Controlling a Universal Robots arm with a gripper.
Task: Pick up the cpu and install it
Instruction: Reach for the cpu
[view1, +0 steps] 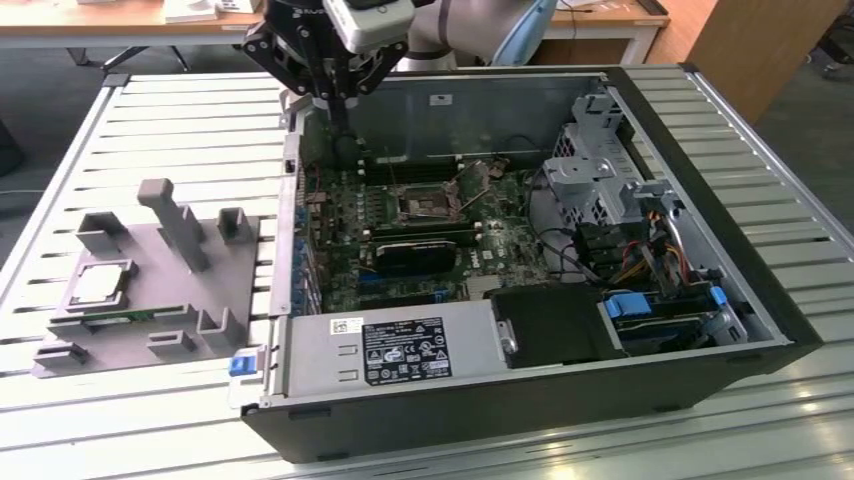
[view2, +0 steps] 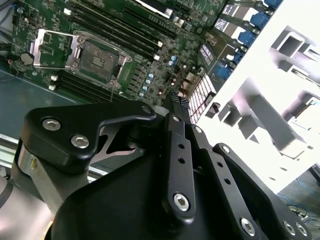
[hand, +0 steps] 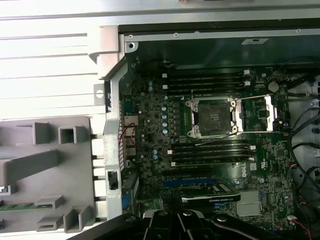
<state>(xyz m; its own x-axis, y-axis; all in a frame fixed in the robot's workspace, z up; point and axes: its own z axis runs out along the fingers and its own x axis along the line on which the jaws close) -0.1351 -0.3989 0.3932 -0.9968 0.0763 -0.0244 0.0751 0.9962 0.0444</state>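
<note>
The cpu (view1: 103, 283) lies flat on a grey fixture (view1: 130, 238) near the desk (view1: 174, 130) edge at the exterior view's left. The gripper (view1: 342, 125), pressed together and holding nothing, hangs above the open computer case (view1: 534, 400) at its far corner.

cpu (view1: 103, 283) 1 | cpu socket (view1: 424, 207) 1 | computer case (view1: 507, 410) 1 | grey fixture (view1: 134, 245) 1 | power supply (view1: 387, 350) 1

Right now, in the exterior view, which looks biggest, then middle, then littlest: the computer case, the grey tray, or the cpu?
1. computer case, biggest by far.
2. grey tray, beside it on the exterior view's left.
3. cpu, littlest, lying on that tray.
None sits much nearer the camera, so the order is sure.
</note>
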